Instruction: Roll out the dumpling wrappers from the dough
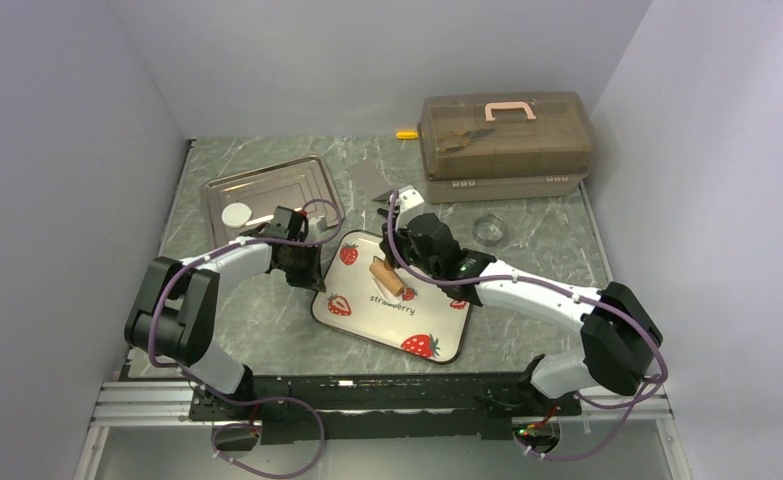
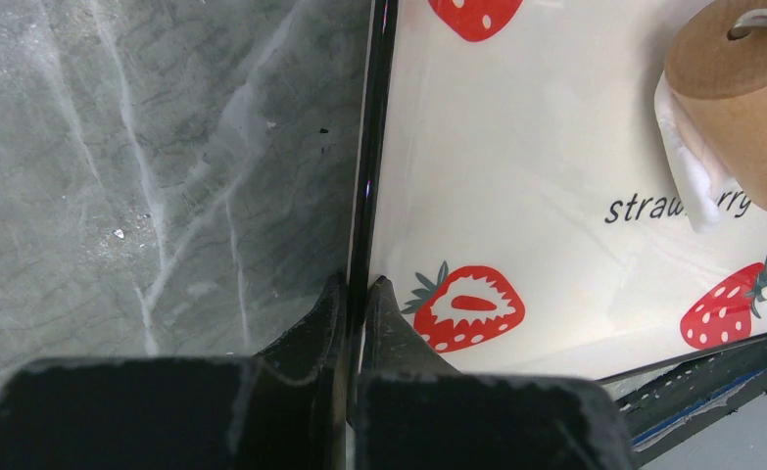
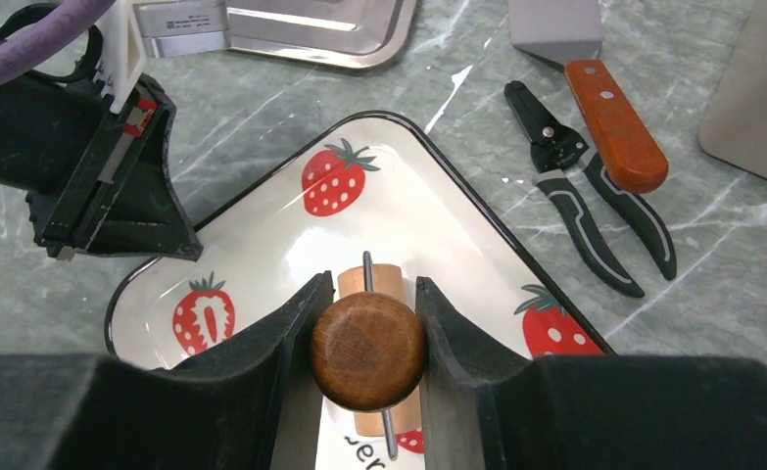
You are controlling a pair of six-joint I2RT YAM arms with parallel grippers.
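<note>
A strawberry plate [image 1: 437, 325] lies mid-table. On it the brown wooden roller [image 1: 387, 275] rests over a white patch of dough [image 2: 688, 166], which peeks out beneath the roller [image 2: 742, 98]. My right gripper [image 3: 372, 284] is shut on the roller's round wooden handle knob [image 3: 367, 350]; in the top view it [image 1: 407, 262] hangs over the plate's back part. My left gripper [image 2: 358, 284] is shut on the plate's black left rim [image 2: 364, 176], and shows at the plate's edge [image 1: 312, 275]. One flat white dumpling wrapper [image 1: 237, 213] lies in the metal tray [image 1: 267, 190].
A brown toolbox [image 1: 502, 140] stands at the back right, a clear ring [image 1: 489, 230] in front of it. A spatula with an orange handle [image 3: 614, 122] and black pliers [image 3: 585, 206] lie behind the plate. Walls close in on both sides.
</note>
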